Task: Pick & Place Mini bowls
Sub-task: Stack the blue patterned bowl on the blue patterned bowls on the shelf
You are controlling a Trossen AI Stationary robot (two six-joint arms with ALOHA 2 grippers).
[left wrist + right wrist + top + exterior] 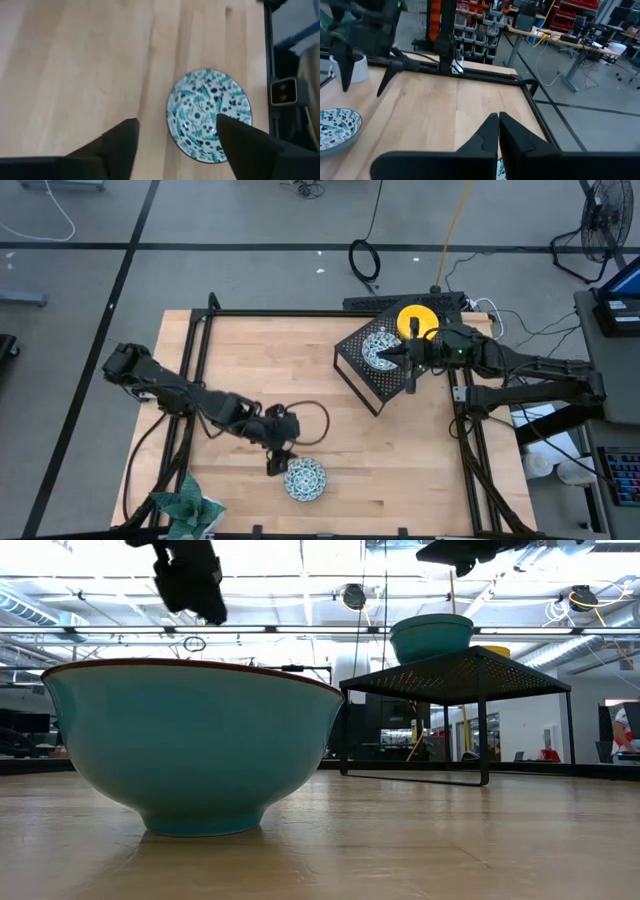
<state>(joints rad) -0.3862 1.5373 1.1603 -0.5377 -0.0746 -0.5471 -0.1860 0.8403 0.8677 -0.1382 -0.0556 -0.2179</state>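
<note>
The left gripper (175, 145) hangs with fingers apart, holding nothing, over a teal-patterned bowl (304, 478) on the table (300, 370); the right gripper (408, 356), fingers together, hovers above another patterned bowl (378, 346) on the black stand (375, 385), beside a yellow bowl (417, 315); green cloth (187, 505) lies at the table's corner.

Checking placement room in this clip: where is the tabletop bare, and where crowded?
Bare wood lies between the patterned teal-blue bowl near the front edge and the black perforated metal stand. The stand is crowded: another patterned bowl, a yellow bowl, and the right gripper above.
</note>
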